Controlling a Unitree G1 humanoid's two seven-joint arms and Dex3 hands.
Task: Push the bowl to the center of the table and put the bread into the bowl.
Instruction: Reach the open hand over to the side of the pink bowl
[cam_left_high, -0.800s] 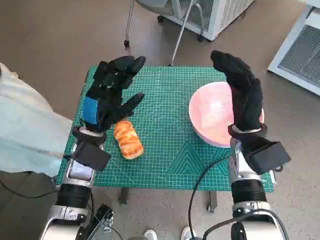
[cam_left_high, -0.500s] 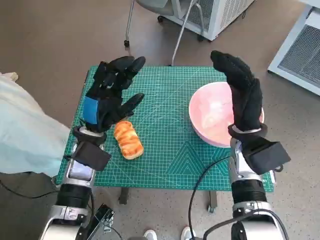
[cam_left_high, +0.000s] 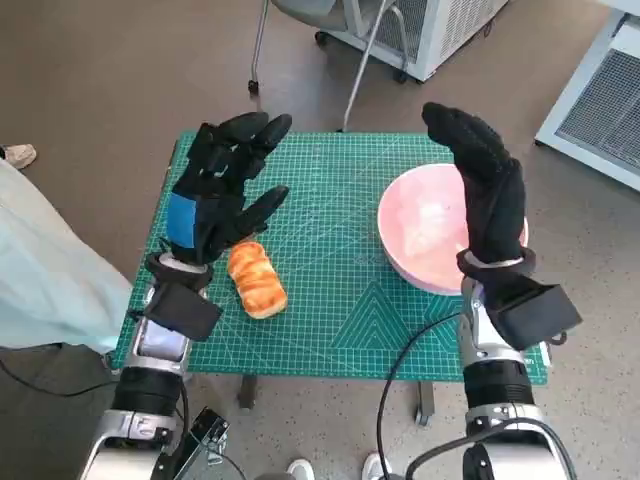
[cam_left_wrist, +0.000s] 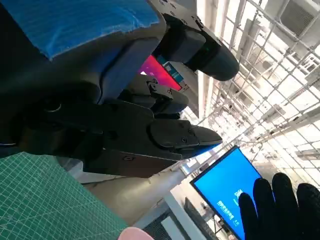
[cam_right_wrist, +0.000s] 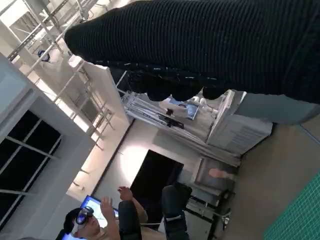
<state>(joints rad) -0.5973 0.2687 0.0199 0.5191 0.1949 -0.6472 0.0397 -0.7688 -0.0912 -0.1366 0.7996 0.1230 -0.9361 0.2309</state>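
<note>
Fingers of left hand: the fingers (cam_left_high: 245, 135) are spread apart and nothing is held between them; they are raised above the far left part of the mat, probably so that the bread is not touched too early.
Left hand: the left hand (cam_left_high: 215, 190) is kept over the mat, just beyond the bread, with its blue-taped back turned up.
Fingers of right hand: the gloved fingers (cam_left_high: 455, 130) are stretched out and nothing is gripped; the bowl is not touched by them.
Right hand: the right hand (cam_left_high: 485, 195) is held edge-on over the right side of the bowl, which is judged a good pose for a push toward the middle.
Bowl: the pink bowl (cam_left_high: 420, 235) is placed at the right side of the table, not yet at the center, and nothing is seen in it.
Bread: the bread (cam_left_high: 257, 280) is lying on the mat at the left, near the left wrist, well apart from the bowl.
Table: the table (cam_left_high: 340, 320) is covered by a green cutting mat.
Person: pale clothing (cam_left_high: 50, 270) is seen at the left edge.
</note>
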